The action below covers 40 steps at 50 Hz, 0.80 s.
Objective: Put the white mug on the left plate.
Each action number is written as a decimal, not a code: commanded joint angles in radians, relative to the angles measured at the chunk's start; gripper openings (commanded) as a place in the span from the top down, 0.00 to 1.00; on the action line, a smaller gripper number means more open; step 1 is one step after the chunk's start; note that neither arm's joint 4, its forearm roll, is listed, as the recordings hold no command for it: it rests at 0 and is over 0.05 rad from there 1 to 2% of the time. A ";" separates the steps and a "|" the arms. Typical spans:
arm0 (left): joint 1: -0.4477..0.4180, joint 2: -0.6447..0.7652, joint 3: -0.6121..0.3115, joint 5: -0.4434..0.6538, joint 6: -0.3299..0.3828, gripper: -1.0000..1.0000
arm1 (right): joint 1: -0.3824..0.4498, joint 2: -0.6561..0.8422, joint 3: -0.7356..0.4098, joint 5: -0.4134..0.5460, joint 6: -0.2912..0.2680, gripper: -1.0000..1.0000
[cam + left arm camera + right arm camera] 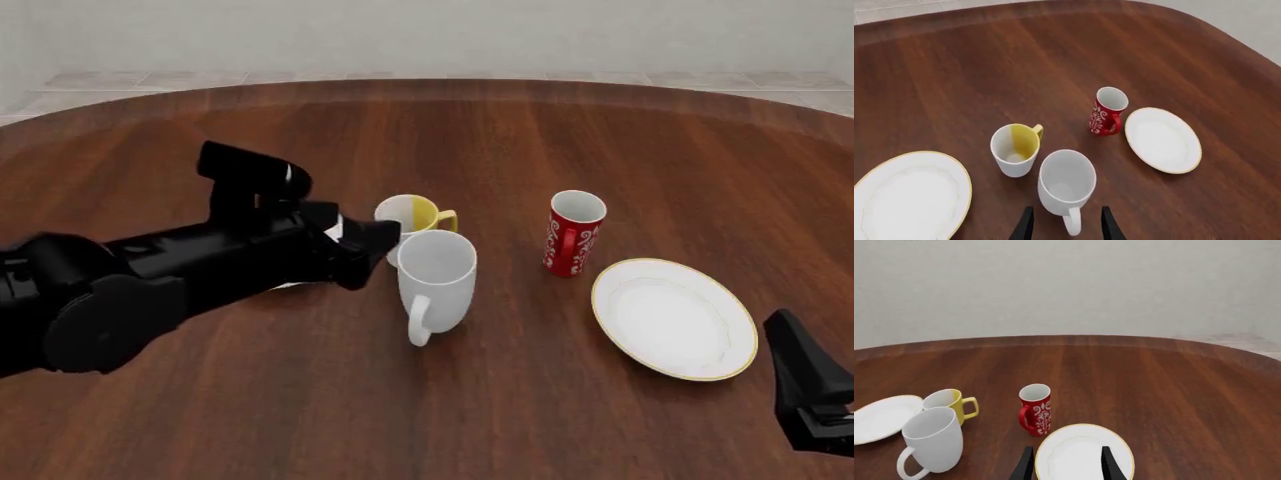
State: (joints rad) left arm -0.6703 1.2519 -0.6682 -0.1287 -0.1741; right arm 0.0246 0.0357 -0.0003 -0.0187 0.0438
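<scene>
The white mug stands upright near the middle of the table, also in the front view and the right wrist view. My left gripper is open just short of it, and the mug's handle shows between the two fingers. In the front view this gripper is at the mug's left side. The left plate lies to the left of the mugs, also in the right wrist view. In the front view my left arm hides almost all of it. My right gripper is open and empty at the front right.
A white mug with yellow inside stands just behind the white mug. A red patterned mug stands to the right. The other gold-rimmed plate lies at the right, just beyond the right gripper's fingers.
</scene>
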 commanded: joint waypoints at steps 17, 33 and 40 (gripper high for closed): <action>-0.005 0.058 0.006 -0.041 -0.018 0.00 | 0.000 -0.024 0.000 0.021 0.002 0.00; -0.020 0.088 0.008 -0.059 -0.044 0.00 | 0.002 -0.030 0.000 0.026 0.001 0.00; -0.022 0.093 0.008 -0.063 -0.046 0.00 | 0.002 -0.030 0.000 0.025 0.000 0.00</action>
State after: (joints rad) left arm -0.6865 1.3323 -0.6607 -0.1834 -0.2101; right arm 0.0261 0.0072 -0.0003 0.0057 0.0446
